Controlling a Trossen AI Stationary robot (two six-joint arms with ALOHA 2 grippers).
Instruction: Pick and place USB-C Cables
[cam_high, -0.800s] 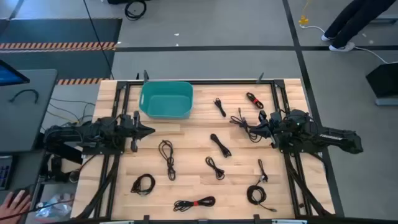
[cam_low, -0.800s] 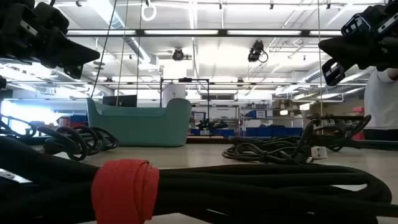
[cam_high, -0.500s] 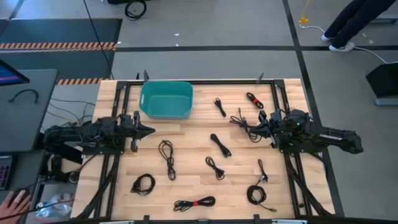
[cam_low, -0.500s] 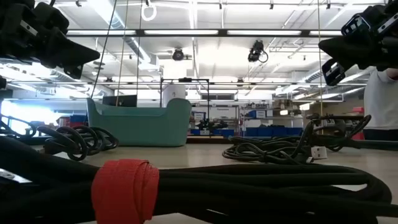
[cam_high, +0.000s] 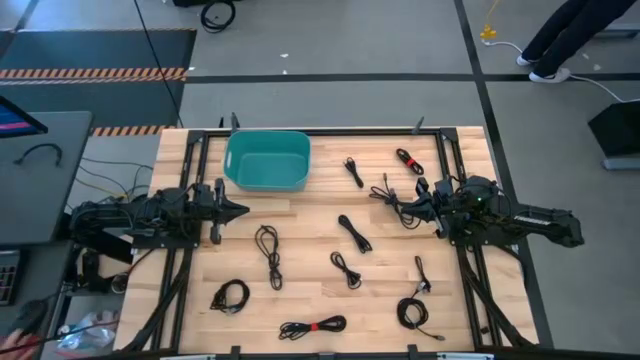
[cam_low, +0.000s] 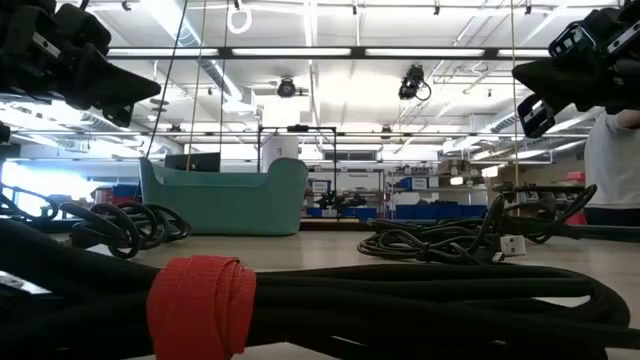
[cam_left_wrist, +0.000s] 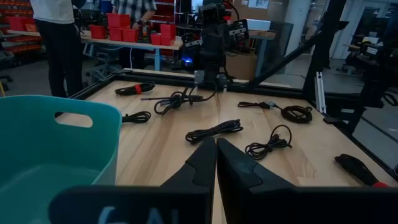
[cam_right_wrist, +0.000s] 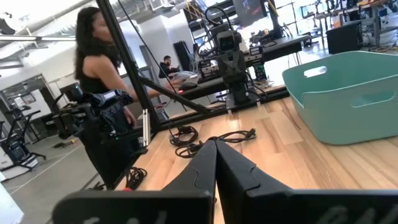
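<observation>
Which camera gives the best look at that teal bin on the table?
The high view: it shows the teal bin whole from above, empty, by the table's far edge. The low view shows only its side, the left wrist view one handled corner, and the right wrist view about half of it.

Bare wooden tabletop (cam_high: 310, 225) lies open between the two arms. The teal plastic bin (cam_high: 266, 160) blocks the far-left corner, close ahead of the left gripper (cam_high: 238, 209). Thin black coiled cables (cam_high: 354, 235) dot the middle and near edge, well apart, with passable lanes between them. One tangled black cable (cam_high: 395, 200) crowds the right gripper (cam_high: 422, 203).
</observation>
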